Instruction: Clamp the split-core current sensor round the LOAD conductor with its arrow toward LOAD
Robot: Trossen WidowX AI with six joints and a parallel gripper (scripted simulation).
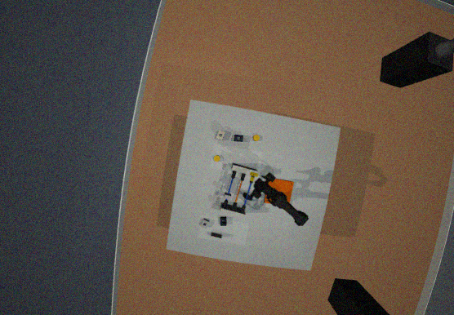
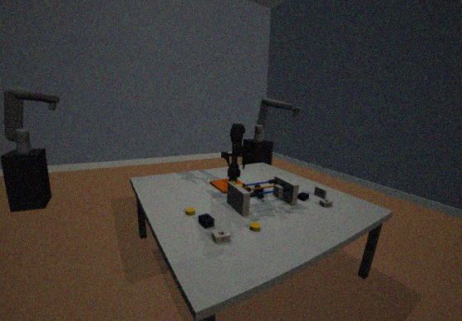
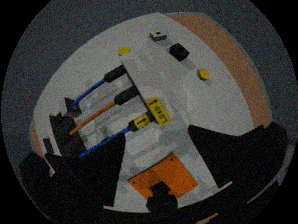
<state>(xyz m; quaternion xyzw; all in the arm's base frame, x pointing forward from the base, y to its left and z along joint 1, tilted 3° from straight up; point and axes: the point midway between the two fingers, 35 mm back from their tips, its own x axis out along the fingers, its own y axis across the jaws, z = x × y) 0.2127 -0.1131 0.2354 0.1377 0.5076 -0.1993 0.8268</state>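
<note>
The yellow LOAD marker [image 3: 161, 116] [image 1: 254, 175] lies at the end block. The LOAD conductor [image 3: 106, 141] [image 1: 250, 187] is blue, with a yellow arrow tag [image 3: 142, 121] near the block. An orange mat [image 3: 142, 179] [image 1: 287, 187] lies beside the conductors. A dark shape stands at the mat's edge in the wrist view; it may be the open sensor, but I cannot tell surely, nor read its arrow. My gripper [image 3: 157, 132] [image 1: 259, 186] is open, its fingers wide apart above the space between conductor and mat. Nothing shows held between them.
An orange conductor [image 3: 92, 122] and another blue conductor [image 3: 90, 93] run beside the LOAD one. White and black boxes [image 2: 221, 235] [image 2: 206, 220] and yellow discs [image 2: 189, 211] [image 2: 254, 226] stand behind the end block [image 2: 238, 199]. More small parts [image 1: 223, 220] [image 1: 216, 235] lie past the other end.
</note>
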